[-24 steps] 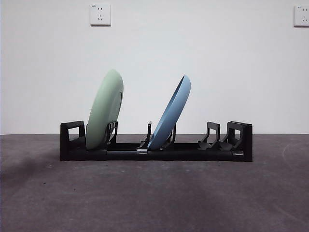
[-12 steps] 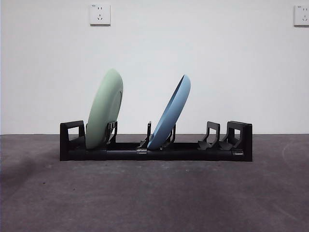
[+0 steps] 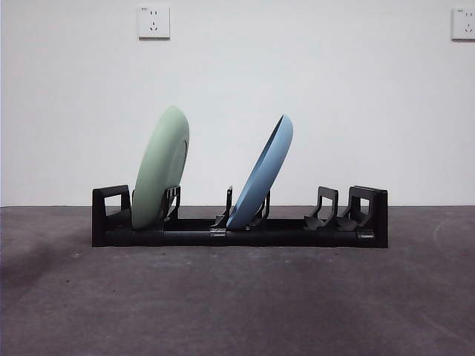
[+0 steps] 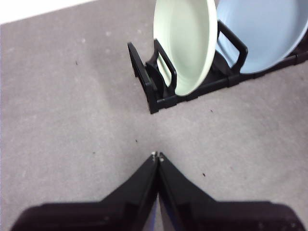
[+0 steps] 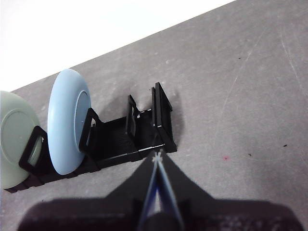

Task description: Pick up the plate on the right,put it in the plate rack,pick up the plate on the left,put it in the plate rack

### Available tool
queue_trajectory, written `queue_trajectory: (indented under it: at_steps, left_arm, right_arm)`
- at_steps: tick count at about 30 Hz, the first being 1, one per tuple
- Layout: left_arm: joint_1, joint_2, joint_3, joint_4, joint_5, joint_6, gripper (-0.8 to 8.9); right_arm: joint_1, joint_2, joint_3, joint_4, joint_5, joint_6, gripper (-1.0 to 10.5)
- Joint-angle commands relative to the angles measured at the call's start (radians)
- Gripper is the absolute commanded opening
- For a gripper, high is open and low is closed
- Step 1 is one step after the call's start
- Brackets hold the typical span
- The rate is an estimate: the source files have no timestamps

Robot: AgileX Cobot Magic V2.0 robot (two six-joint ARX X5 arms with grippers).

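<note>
Front view is showing nothing moving over the last second: the green plate [image 3: 162, 167] and blue plate [image 3: 261, 174] are both leaning in the rack [image 3: 239, 231], so the task looks finished. Left gripper [image 4: 157, 156] and right gripper [image 5: 155, 158] are hanging clenched and empty above the table [image 3: 237, 297]. Both arms are lying outside that view.

Looks like a bare lab or test room, not a kitchen — plain white wall [image 3: 297, 89] with just two power sockets [image 3: 154, 22] up high, and a scuffed grey table surface [image 3: 237, 297] with nothing homey around.
</note>
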Motion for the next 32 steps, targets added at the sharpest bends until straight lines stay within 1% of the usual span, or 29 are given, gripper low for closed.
queue_trajectory:
  at_steps: [1, 5, 7, 8, 10, 12, 17, 24, 32]
  left_arm:
    - [0.045, -0.078, -0.057, 0.132, 0.003, -0.008, 0.0]
    - [0.138, -0.206, -0.237, 0.409, 0.024, -0.007, 0.0]
    - [0.186, -0.28, -0.346, 0.503, 0.039, -0.011, -0.01]
    - [0.206, -0.311, -0.389, 0.523, 0.061, -0.011, 0.0]
    - [0.249, -0.383, -0.472, 0.523, 0.122, -0.014, 0.0]
    - [0.277, -0.433, -0.529, 0.511, 0.149, -0.02, 0.0]
    - [0.306, -0.531, -0.637, 0.49, 0.151, -0.036, 0.0]
    - [0.306, -0.531, -0.702, 0.483, 0.147, -0.036, 0.0]
    - [0.306, -0.528, -0.702, 0.488, 0.147, -0.051, 0.0]
  right_arm:
    - [0.001, 0.0, -0.004, 0.006, 0.003, 0.009, -0.2]
    - [0.001, 0.0, -0.004, 0.006, 0.003, 0.009, -0.2]
    - [0.001, 0.0, -0.004, 0.006, 0.003, 0.009, -0.2]
    - [0.001, 0.0, -0.004, 0.006, 0.003, 0.009, -0.2]
    - [0.001, 0.0, -0.004, 0.006, 0.004, 0.009, -0.2]
    - [0.001, 0.0, -0.004, 0.006, 0.003, 0.009, -0.2]
    - [0.001, 0.0, -0.004, 0.006, 0.003, 0.009, -0.2]
    - [0.001, 0.0, -0.004, 0.005, 0.003, 0.009, -0.2]
    - [0.001, 0.0, -0.004, 0.005, 0.003, 0.009, -0.2]
